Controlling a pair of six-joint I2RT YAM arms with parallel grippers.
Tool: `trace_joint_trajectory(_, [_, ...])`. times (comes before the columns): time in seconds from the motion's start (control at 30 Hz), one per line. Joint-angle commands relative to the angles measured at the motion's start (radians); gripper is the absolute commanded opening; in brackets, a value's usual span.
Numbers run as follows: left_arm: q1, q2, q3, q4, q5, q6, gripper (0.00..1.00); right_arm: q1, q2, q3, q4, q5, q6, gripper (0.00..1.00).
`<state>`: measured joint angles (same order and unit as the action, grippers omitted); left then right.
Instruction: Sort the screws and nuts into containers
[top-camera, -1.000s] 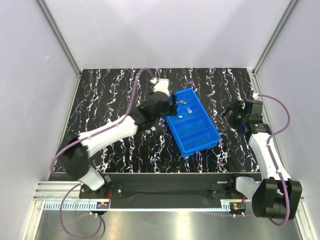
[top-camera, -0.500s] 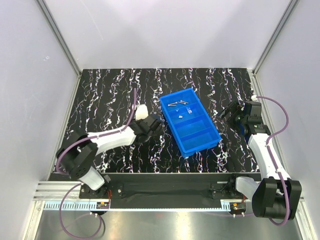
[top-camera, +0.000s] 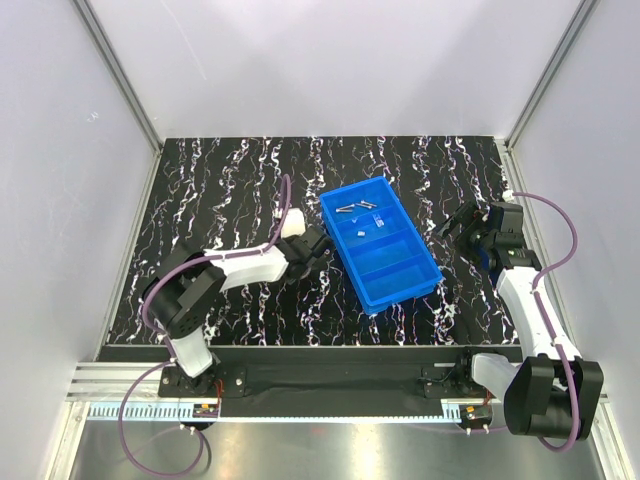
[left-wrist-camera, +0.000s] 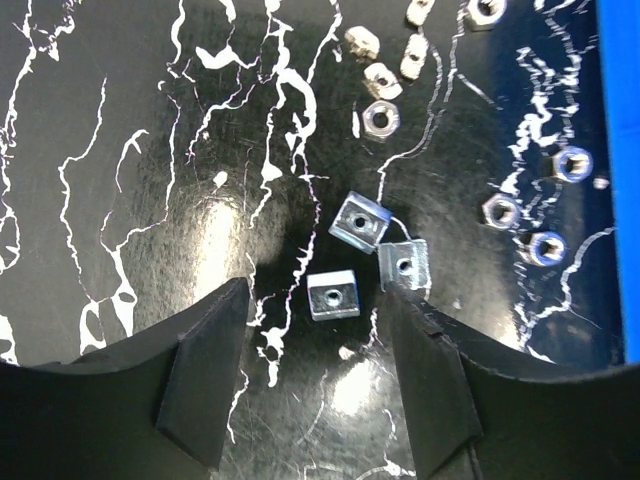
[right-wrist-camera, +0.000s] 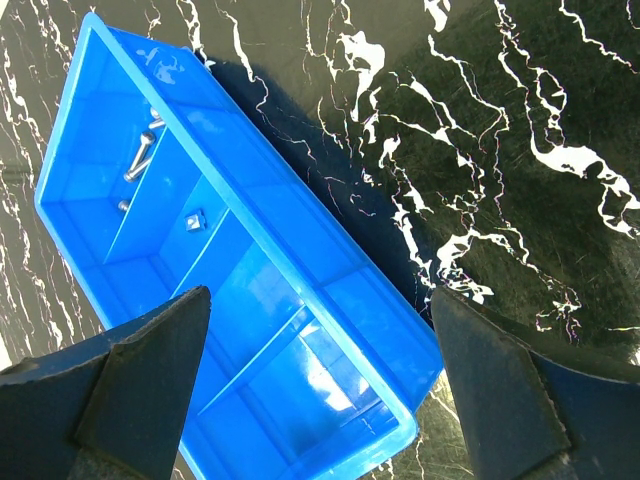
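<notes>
The blue tray (top-camera: 425, 281) lies at centre right of the black marbled table. Its far compartment holds screws (top-camera: 348, 208), the one in front of it a nut (top-camera: 360, 231). In the right wrist view the tray (right-wrist-camera: 300, 270) shows screws (right-wrist-camera: 143, 152) and one nut (right-wrist-camera: 196, 222). My left gripper (top-camera: 318, 250) is open, low over the table just left of the tray. In the left wrist view (left-wrist-camera: 315, 385) a square nut (left-wrist-camera: 333, 296) lies between its fingertips, two more (left-wrist-camera: 360, 222) just beyond, and several hex nuts (left-wrist-camera: 381, 119) farther off. My right gripper (top-camera: 458, 224) is open and empty, right of the tray.
The tray's left wall (left-wrist-camera: 620, 150) stands at the right edge of the left wrist view, close to several hex nuts (left-wrist-camera: 548, 247). White enclosure walls surround the table. Bare table lies left of the left arm.
My left arm has pulled back from over the tray's far compartment and dropped low to the table left of the tray. The right arm has hardly moved.
</notes>
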<state>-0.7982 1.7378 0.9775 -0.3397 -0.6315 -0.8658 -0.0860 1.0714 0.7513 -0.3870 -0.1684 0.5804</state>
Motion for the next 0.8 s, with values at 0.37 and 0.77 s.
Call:
trace_joint_trajectory(0.37, [0.008, 0.034, -0.017, 0.054, 0.003, -0.048, 0.36, 0.005, -0.022, 0.003, 0.016, 0.017, -0.013, 1.00])
trace_joint_trajectory(0.77, [0.008, -0.183, 0.009, 0.125, -0.020, 0.115, 0.15, 0.003, -0.024, 0.008, 0.010, 0.021, -0.011, 1.00])
